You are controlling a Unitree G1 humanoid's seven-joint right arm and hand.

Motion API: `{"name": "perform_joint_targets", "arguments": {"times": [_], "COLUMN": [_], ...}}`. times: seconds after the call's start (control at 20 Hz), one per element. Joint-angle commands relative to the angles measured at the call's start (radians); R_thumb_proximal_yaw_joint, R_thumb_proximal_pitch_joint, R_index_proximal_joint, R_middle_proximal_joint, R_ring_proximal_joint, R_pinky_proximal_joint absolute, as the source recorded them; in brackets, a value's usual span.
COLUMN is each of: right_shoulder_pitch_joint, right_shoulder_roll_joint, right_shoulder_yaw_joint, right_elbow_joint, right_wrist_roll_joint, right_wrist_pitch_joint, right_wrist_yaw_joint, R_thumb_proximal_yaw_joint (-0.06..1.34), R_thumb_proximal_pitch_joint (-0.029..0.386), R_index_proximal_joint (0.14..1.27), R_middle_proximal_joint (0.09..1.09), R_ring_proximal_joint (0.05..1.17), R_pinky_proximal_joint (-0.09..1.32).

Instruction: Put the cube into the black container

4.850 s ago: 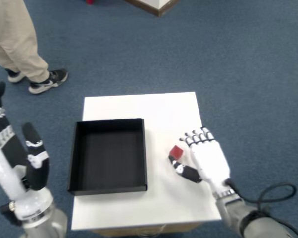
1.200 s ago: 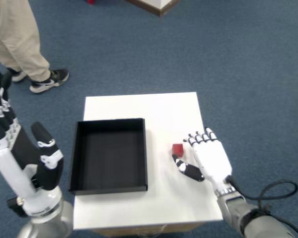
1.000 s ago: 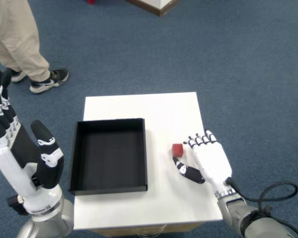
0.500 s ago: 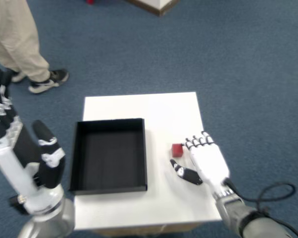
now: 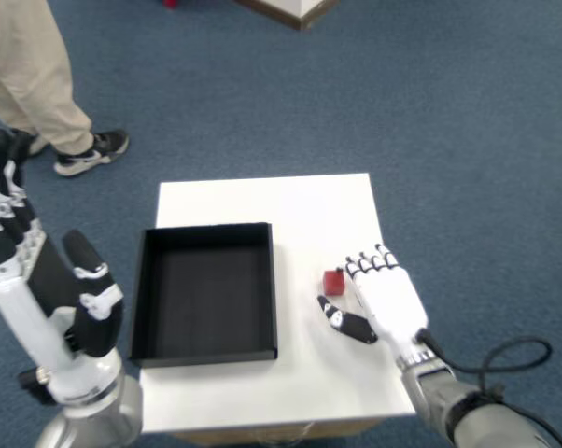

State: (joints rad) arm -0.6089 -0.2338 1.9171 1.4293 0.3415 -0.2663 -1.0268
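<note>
A small red cube [image 5: 334, 280] rests on the white table [image 5: 300, 210], to the right of the black container [image 5: 206, 291]. My right hand [image 5: 379, 301] lies just right of the cube, fingers extended and apart, with its fingertips [image 5: 363, 264] level with the cube and its thumb [image 5: 341, 318] below it. The cube sits in the space between thumb and fingers, and I see no grasp on it. The container is a shallow square tray and nothing lies inside it.
My left hand [image 5: 48, 303] is raised off the table's left side, fingers spread. A person's legs and shoes [image 5: 92, 152] stand on the blue carpet at the upper left. A wooden furniture corner [image 5: 295, 9] shows at the top.
My right hand has crept a little left and up toward the cube over the last second. The cube and container have not moved.
</note>
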Motion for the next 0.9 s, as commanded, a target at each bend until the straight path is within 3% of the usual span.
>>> {"name": "perform_joint_targets", "arguments": {"times": [0.05, 0.9], "right_shoulder_pitch_joint": [-0.056, -0.113], "right_shoulder_roll_joint": [-0.014, 0.006], "right_shoulder_yaw_joint": [-0.015, -0.045], "right_elbow_joint": [0.018, 0.022], "right_wrist_roll_joint": [0.024, 0.052], "right_wrist_pitch_joint": [-0.002, 0.033], "right_wrist_yaw_joint": [-0.017, 0.024], "R_thumb_proximal_yaw_joint": [0.31, 0.33], "R_thumb_proximal_pitch_joint": [0.123, 0.141], "R_index_proximal_joint": [0.48, 0.42], "R_middle_proximal_joint": [0.33, 0.28], "R_ring_proximal_joint": [0.29, 0.24], "R_pinky_proximal_joint": [0.13, 0.08]}}
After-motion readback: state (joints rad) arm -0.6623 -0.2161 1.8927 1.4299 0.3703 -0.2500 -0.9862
